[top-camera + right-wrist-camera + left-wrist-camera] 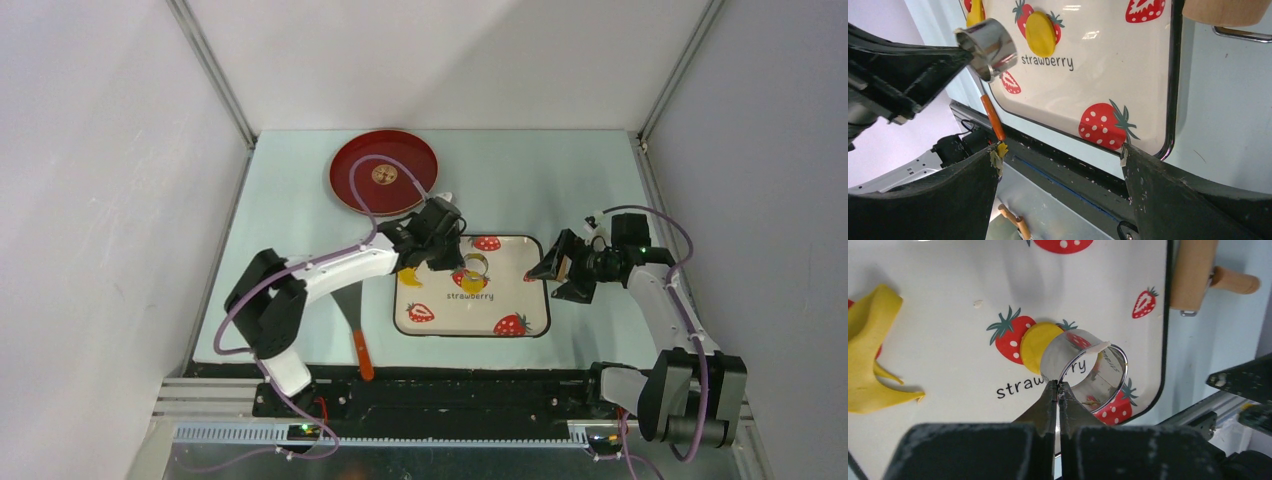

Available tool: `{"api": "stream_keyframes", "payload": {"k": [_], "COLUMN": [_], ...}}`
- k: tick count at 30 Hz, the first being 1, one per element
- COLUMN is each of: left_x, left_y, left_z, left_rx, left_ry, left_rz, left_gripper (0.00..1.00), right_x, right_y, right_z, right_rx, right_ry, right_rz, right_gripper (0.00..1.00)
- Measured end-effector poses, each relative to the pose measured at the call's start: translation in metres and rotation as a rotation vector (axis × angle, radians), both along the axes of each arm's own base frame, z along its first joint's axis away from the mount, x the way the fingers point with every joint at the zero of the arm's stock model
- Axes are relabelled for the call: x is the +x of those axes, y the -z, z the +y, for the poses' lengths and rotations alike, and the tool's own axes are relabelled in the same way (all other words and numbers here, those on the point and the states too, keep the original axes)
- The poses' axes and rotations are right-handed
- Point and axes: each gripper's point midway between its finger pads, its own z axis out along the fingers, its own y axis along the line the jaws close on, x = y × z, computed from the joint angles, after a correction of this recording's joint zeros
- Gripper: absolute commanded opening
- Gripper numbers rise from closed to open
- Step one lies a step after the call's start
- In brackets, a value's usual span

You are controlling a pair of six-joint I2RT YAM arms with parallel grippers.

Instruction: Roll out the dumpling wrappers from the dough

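A small round yellow dumpling wrapper (1040, 342) lies flat on the strawberry-printed tray (948, 290), next to the word "strawberry". It also shows in the right wrist view (1040, 32) and the top view (470, 281). A crescent scrap of yellow dough (873, 350) lies at the tray's left edge (410, 277). My left gripper (1058, 386) is shut on the wall of a shiny metal ring cutter (1093, 372). It holds the cutter tilted just above the tray, beside the wrapper. My right gripper (1060, 155) is open and empty at the tray's right side (560, 268).
A wooden rolling pin (1193, 275) lies just off the tray's right edge, under my right gripper. A red plate (384, 172) stands at the back left. An orange-handled tool (362, 352) lies near the front edge, left of the tray.
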Motion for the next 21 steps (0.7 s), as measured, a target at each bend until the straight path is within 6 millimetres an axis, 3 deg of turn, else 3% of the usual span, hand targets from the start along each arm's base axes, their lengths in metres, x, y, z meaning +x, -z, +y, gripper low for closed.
{"api": "stream_keyframes", "payload": {"k": [3, 8, 13, 21], "left_x": [0.003, 0.014, 0.025, 0.025], "left_y": [-0.015, -0.03, -0.022, 0.002], "left_z": [0.01, 0.062, 0.14, 0.271], "left_rx": [-0.03, -0.051, -0.05, -0.013], "left_ry": [-0.013, -0.102, -0.247, -0.541], "left_rz": [-0.025, -0.06, -0.054, -0.015], "left_gripper": [0.0, 0.0, 0.0, 0.0], "right_x": [-0.002, -0.004, -0.006, -0.011], "right_y": [0.001, 0.002, 0.004, 0.013], "right_z": [0.004, 0.014, 0.03, 0.046], "right_rx": [-0.002, -0.01, -0.011, -0.024], "right_ry": [-0.017, -0.05, -0.093, -0.134], "right_rz": [0.002, 0.002, 0.01, 0.048], "right_gripper": [0.92, 0.93, 0.92, 0.93]}}
